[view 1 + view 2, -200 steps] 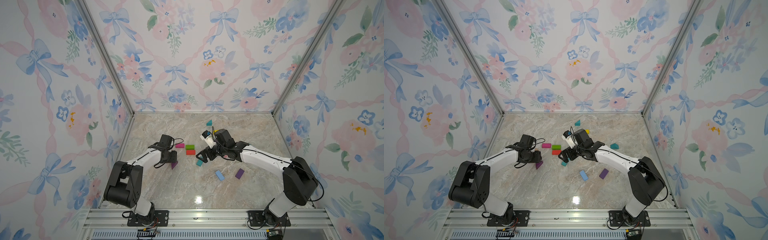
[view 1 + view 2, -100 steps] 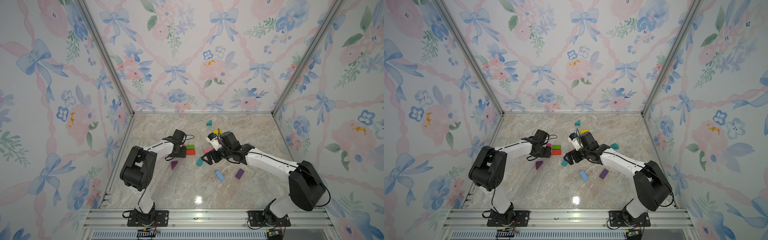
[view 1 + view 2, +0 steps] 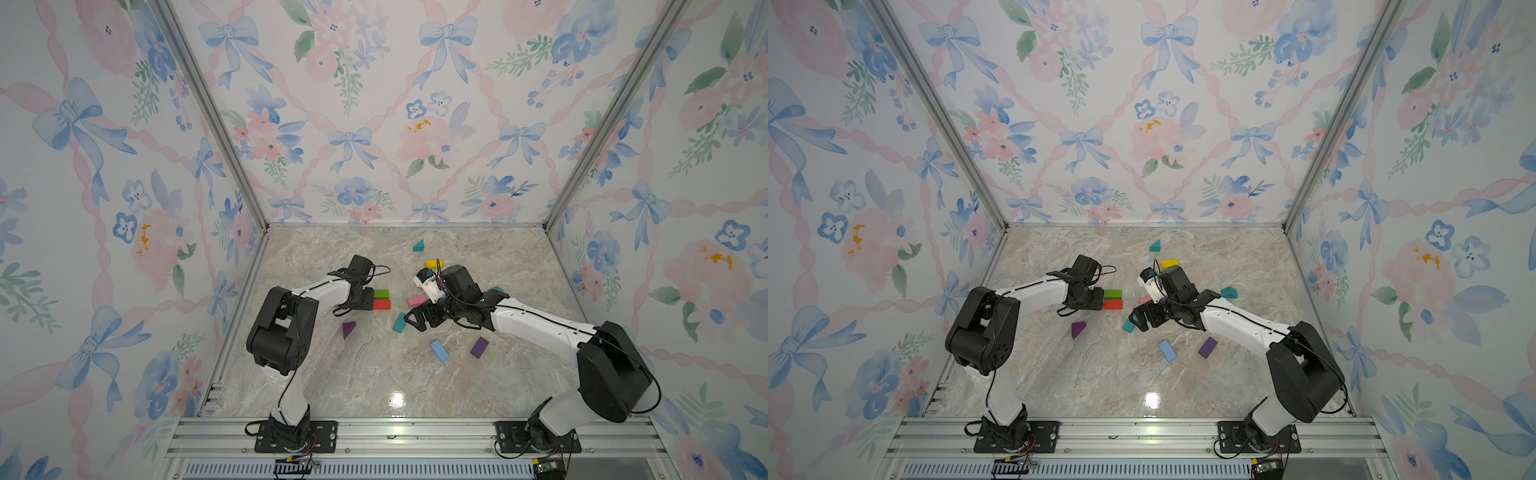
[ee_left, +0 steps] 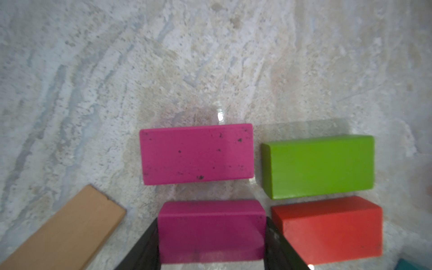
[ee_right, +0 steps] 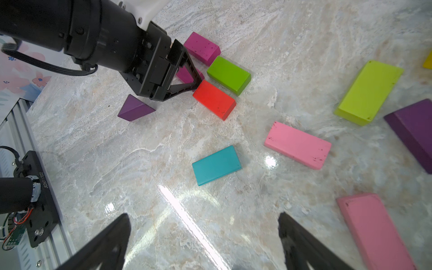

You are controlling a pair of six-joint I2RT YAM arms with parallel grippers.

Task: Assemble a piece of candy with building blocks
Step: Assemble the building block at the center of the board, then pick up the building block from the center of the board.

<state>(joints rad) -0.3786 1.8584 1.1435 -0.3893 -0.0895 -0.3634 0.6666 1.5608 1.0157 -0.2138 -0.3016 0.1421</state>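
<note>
Left jaws, gripping a magenta block [image 4: 211,230], are arriving from the left beside the red block [image 4: 327,230]; the candy's body is apparently filling out. Right jaws are hanging wide, empty.

The tabletop [image 3: 374,374] looks like stone, smooth and shiny, with bright glints. The bright magenta block [image 4: 197,154] has matt paint with little dark chips. The green block [image 4: 320,167] is smooth and matt. The tan block [image 4: 63,231] looks like bare wood. The left claw [image 4: 211,223] is dull black plastic, and the dark magenta block [image 4: 211,238] in it is matt. The right arm [image 3: 540,328] has a smooth white shell. The rail [image 3: 415,432] is silvery metal.
</note>
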